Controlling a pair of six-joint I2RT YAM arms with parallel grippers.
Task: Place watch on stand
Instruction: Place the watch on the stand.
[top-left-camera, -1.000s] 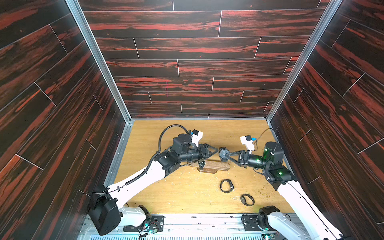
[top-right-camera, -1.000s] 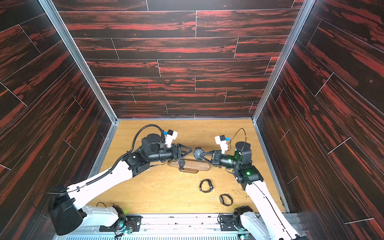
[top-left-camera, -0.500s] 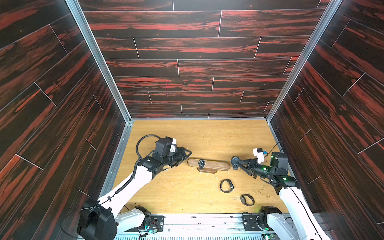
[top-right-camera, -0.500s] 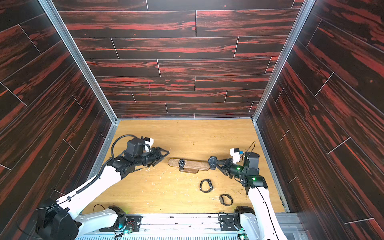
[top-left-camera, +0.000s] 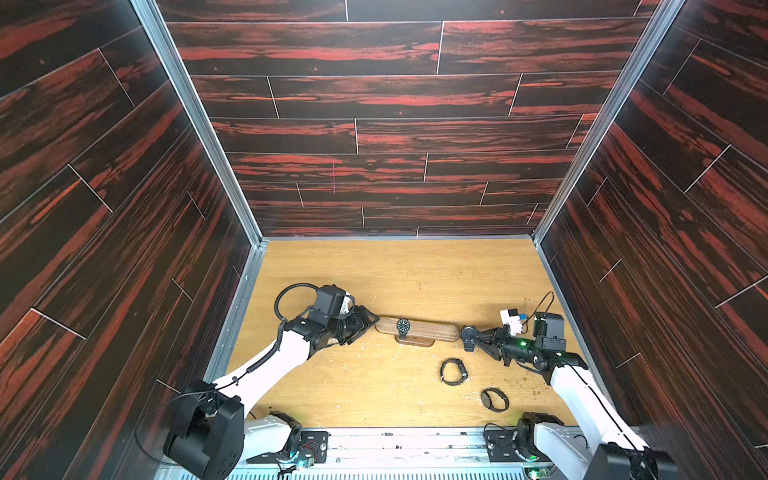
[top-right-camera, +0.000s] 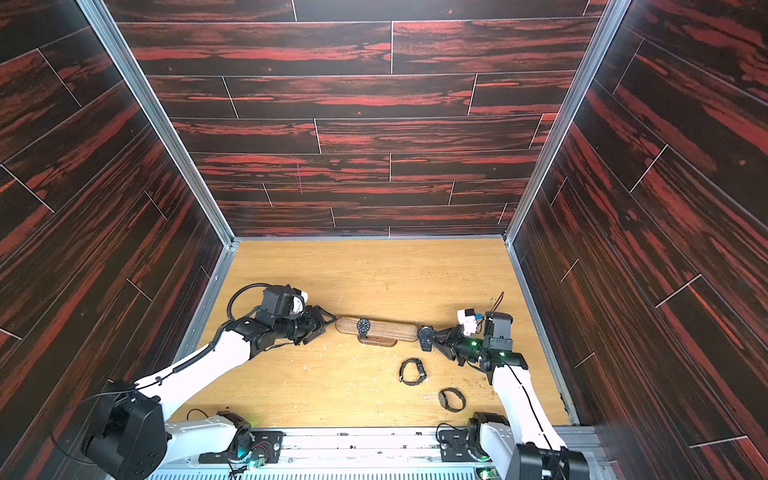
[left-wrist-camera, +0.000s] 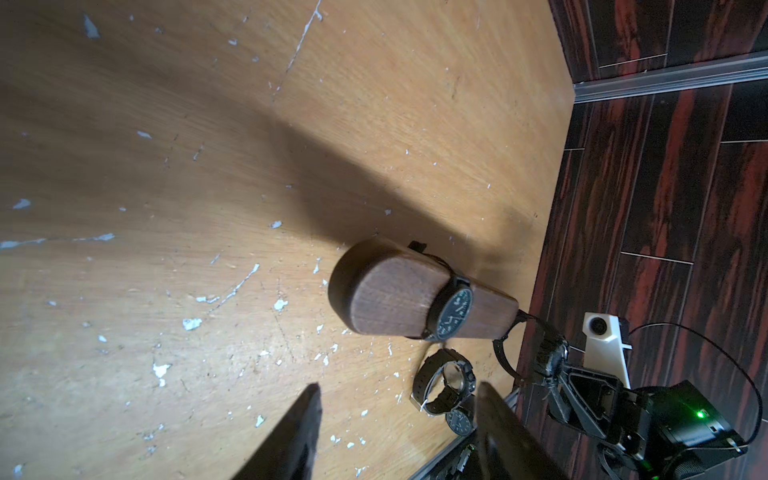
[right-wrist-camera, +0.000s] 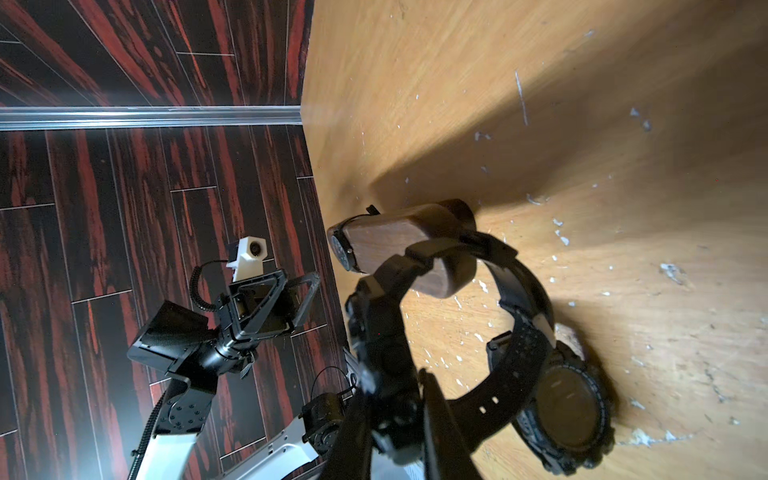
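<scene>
Walnut-brown stand (top-left-camera: 432, 331) lies lengthwise between the arms, its right end just beside the watch (top-left-camera: 468, 333) clamped in the right gripper (top-left-camera: 481, 340), while the left gripper (top-left-camera: 365, 330) gapes empty.

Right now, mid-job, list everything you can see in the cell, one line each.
stand: 1, dark-brown wood, mid-table, lying crosswise between the arms
watch on stand: 1, black, strapped round the bar, nearer its left-arm end
held watch: 1, black, at the stand's right-arm end
loose watches: 2, black, on the table between stand and robot base, right-arm side
table: 1, light wood, scuffed
walls: 3, dark red-streaked planks, around the table
left tool: 1, black, open, empty, by the stand's left-arm end
right tool: 1, black, shut on held watch
</scene>
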